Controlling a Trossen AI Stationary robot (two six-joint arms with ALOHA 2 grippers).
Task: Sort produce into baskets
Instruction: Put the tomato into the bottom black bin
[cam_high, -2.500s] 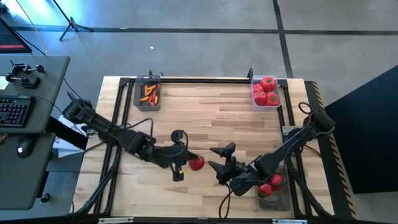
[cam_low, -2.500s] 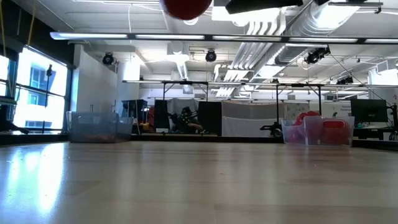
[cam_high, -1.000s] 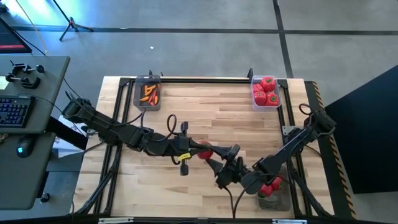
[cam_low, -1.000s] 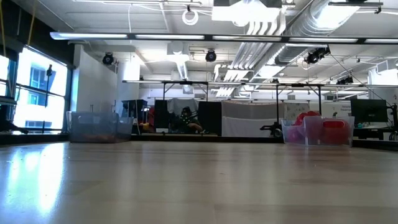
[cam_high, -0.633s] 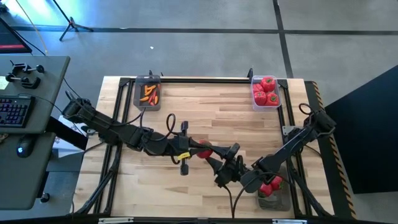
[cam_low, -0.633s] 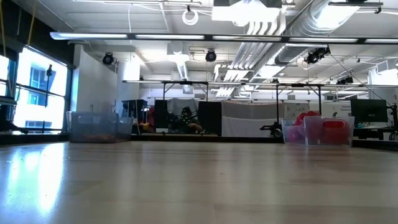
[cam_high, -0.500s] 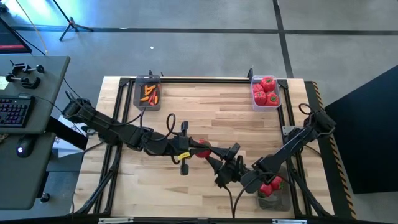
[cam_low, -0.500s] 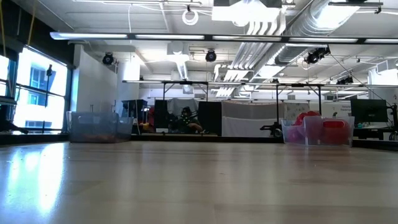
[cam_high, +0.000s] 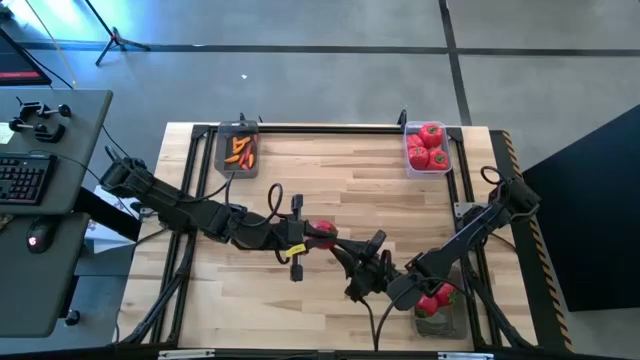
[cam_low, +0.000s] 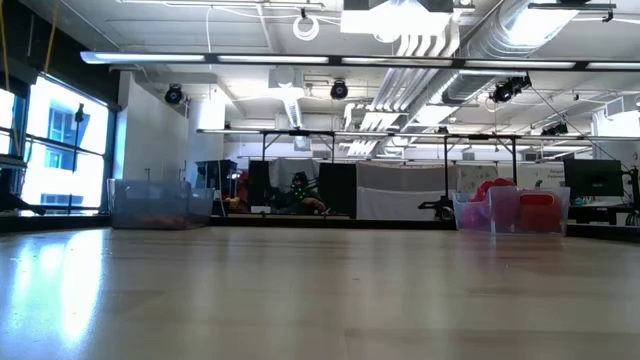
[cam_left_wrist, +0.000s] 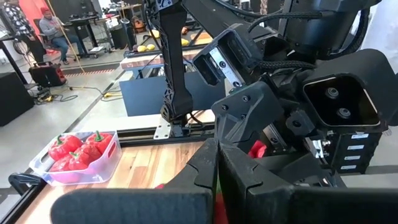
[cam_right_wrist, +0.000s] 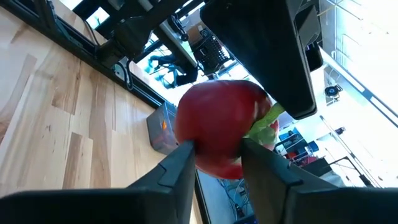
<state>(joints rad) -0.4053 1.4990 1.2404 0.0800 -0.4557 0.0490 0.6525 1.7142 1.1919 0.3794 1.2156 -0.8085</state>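
A round red tomato-like piece (cam_high: 322, 232) with a green top (cam_right_wrist: 264, 121) hangs in the air over the middle of the table. My left gripper (cam_high: 311, 237) reaches in from the table's left and is shut on it. My right gripper (cam_high: 342, 252) comes from the near right, and its two fingers are on the same piece (cam_right_wrist: 221, 127). Three baskets stand on the table. The far-left one (cam_high: 238, 152) holds orange carrots. The far-right one (cam_high: 427, 148) and the near-right one (cam_high: 438, 305) hold red pieces. The low view shows neither gripper. My left gripper holds the red piece at its fingertips, coming level from the table's left. One dark finger (cam_right_wrist: 267, 56) lies against the green-topped side (cam_right_wrist: 267, 112). The other finger is shut against the first. The piece is clear of the table. My right gripper is closing its two fingers on the side of the red piece that faces them. They come about level, slanting in from the table's near right. The piece is in the air, with its green top off to one side, by one of these fingers.
A black frame runs along the table's edges (cam_high: 320, 127). The right arm (cam_high: 470, 235) passes over the near-right basket. A desk with a keyboard (cam_high: 25, 180) stands left of the table. Bare wood (cam_high: 330, 180) lies between the arms and the far baskets.
My right gripper's fingers have drawn together onto the red piece. Both arms have moved up. The piece stays in the air between the two grippers.
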